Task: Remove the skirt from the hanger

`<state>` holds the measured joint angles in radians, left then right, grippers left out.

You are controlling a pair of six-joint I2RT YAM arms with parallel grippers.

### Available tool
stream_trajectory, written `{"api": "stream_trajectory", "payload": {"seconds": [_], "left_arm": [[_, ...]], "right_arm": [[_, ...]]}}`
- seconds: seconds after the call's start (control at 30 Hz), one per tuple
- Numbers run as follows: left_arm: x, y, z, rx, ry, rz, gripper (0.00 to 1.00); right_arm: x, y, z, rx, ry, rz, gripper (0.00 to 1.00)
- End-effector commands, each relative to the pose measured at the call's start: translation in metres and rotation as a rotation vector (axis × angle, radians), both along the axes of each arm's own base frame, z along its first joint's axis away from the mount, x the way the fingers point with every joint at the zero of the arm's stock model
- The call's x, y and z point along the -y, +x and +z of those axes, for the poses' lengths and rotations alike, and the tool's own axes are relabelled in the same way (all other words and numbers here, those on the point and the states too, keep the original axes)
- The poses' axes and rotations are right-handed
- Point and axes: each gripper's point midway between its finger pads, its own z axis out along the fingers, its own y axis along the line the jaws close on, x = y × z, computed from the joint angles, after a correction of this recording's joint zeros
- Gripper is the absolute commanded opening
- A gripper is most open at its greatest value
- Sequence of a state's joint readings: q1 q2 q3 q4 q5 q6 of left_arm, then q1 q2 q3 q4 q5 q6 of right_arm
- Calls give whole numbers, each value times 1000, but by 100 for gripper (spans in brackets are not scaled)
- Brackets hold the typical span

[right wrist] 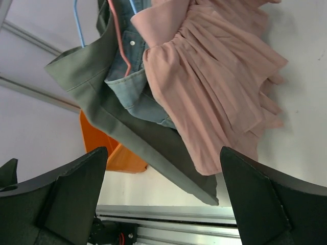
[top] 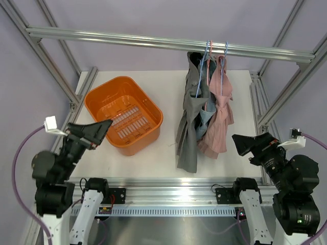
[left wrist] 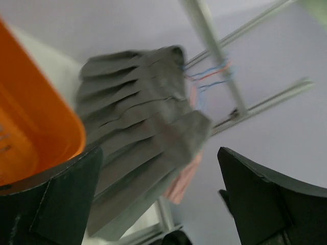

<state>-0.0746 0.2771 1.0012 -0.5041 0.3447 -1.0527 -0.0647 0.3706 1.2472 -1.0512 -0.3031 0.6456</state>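
Note:
Three garments hang on hangers [top: 214, 51] from the metal rail [top: 153, 41]: a grey pleated skirt [top: 190, 122] on the left, a denim piece [top: 206, 118] in the middle and a pink skirt [top: 220, 122] on the right. Their hems hang above the table. My left gripper [top: 94, 133] is open and empty, near the orange basket, well left of the garments. My right gripper [top: 253, 145] is open and empty, just right of the pink skirt's hem. The left wrist view shows the grey skirt [left wrist: 138, 132]. The right wrist view shows the pink skirt [right wrist: 219, 87] and the grey skirt [right wrist: 127, 122].
An orange basket [top: 122, 115] stands on the white table left of the garments. Frame posts [top: 286, 97] rise at the table's sides. An aluminium rail [top: 168, 184] runs along the near edge.

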Motion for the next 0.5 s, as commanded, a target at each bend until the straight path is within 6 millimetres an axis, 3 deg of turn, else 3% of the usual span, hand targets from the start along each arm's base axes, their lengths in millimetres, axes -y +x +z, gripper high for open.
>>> {"api": "stream_trajectory", "payload": {"seconds": [0.0,0.13,0.17,0.2,0.27,0.37,0.47], "left_arm": [[6,20,-20,-124,139,-34,99],[4,46,3,-149,194,-16,99],[2,43,26,-110,206,-2,99],[3,58,26,-142,226,-6,97],[4,61,48,-109,227,-5,93],[14,80,54,-126,248,-24,88],[43,94,54,-144,286,-67,87]], "right_arm": [[15,5,-3,-28,-61,-70,99],[20,17,-5,-57,-106,-76,99],[21,21,-5,-64,-117,-78,99],[21,21,-1,-54,-122,-76,99],[19,24,5,-25,-135,-56,99],[14,27,13,9,-137,-27,100],[12,32,14,6,-135,-10,100]]}}
